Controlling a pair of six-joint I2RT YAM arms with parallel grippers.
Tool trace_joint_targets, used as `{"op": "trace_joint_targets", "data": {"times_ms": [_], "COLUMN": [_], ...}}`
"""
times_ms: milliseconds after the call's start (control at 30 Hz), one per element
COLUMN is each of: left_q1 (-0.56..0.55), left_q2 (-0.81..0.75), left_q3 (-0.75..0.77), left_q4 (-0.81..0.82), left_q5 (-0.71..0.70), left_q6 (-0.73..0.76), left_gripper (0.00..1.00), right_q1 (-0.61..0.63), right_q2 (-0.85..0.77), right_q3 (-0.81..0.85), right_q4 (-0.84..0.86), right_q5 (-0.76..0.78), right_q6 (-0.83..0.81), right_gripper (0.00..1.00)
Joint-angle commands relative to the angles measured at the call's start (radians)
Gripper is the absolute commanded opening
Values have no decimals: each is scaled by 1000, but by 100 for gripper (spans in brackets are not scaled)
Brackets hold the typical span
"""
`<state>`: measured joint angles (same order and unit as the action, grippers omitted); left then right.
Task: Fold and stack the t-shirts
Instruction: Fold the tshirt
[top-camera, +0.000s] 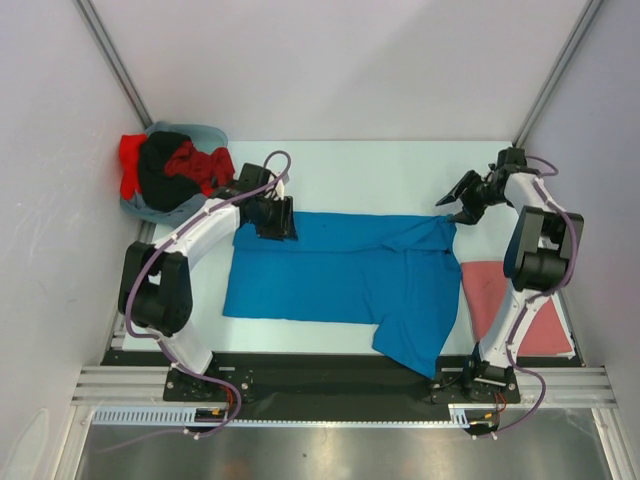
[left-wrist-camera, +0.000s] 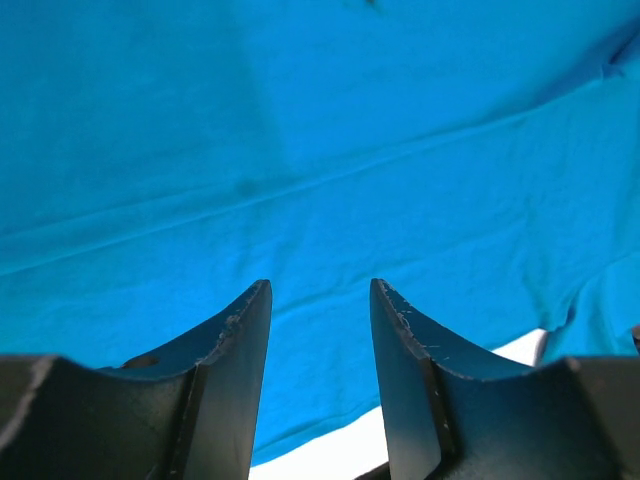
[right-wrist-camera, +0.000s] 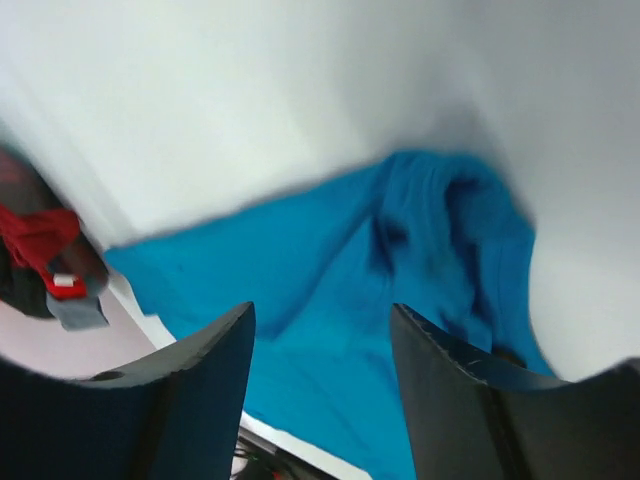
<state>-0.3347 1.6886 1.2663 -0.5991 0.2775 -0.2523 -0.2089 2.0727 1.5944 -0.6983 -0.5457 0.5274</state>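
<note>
To fold well, I think you had to pinch both far corners of the blue t-shirt (top-camera: 340, 270), which lay spread in the middle of the tabletop (top-camera: 380, 170), at equal height. Your left arm (top-camera: 190, 240) reached low over its far left corner, the left fingers (left-wrist-camera: 235, 370) apart over the cloth. Your right arm (top-camera: 540, 230) stood raised by the far right corner, the right fingers (right-wrist-camera: 190, 390) apart and empty.

1 blue t-shirt (top-camera: 340, 270), 1 pinkish-red t-shirt (top-camera: 483, 295), 1 heap of other t-shirts (top-camera: 165, 175), 2 arms (top-camera: 195, 235) (top-camera: 542, 250)
</note>
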Motion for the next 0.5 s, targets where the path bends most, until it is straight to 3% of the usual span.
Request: {"op": "trace_joint_targets", "data": {"times_ms": [0,200,467], "left_q1": [-4,-4,-4], "left_q2": [-18,17,5], "left_q3": [-7,50,44], "left_q4": [18,2,-18], "left_q5": [43,74,89], "left_q6": [16,16,18], "left_gripper": [49,48,47], "right_q1": [14,101,166], "right_q2": [-173,-261,-186], "right_q3": [-97,-356,-350], "right_q4": [-50,163,279], "right_q5": [0,-85,-62], "right_q6": [-83,-60,-55], "right_gripper": [63,73,74]}}
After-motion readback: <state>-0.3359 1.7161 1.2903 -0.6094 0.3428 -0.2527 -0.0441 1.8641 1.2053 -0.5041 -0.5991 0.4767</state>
